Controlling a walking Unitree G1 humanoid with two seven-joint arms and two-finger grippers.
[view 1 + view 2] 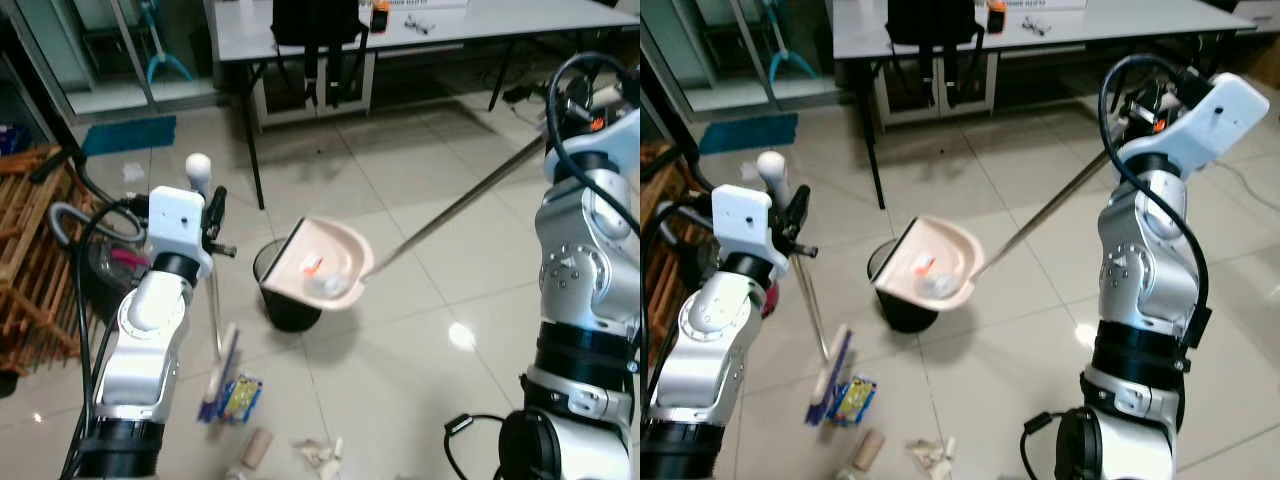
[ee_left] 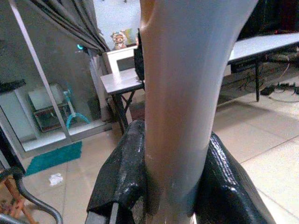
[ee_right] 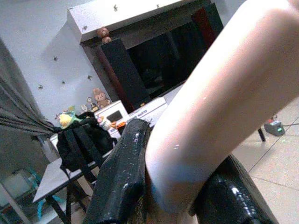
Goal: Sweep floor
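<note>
My left gripper (image 1: 211,216) is shut on the upright broom handle (image 2: 177,93). The broom's bluish head (image 1: 221,378) rests on the tiles by my left side. Raised at the right, my right gripper (image 1: 1143,108) is shut on the dustpan's long metal handle (image 1: 460,205). The pink dustpan (image 1: 327,262) hangs tilted over a black bin (image 1: 286,303), with an orange scrap and clear plastic lying in it. On the floor near the broom head lie a colourful packet (image 1: 241,397), a cardboard roll (image 1: 257,447) and crumpled paper (image 1: 322,456).
A grey table (image 1: 330,42) with a black backpack (image 1: 316,28) hanging off it stands at the back. A wooden rack (image 1: 28,250) is at my left, a blue mat (image 1: 129,134) beyond it. A black cable (image 1: 468,427) lies near the base of my right arm.
</note>
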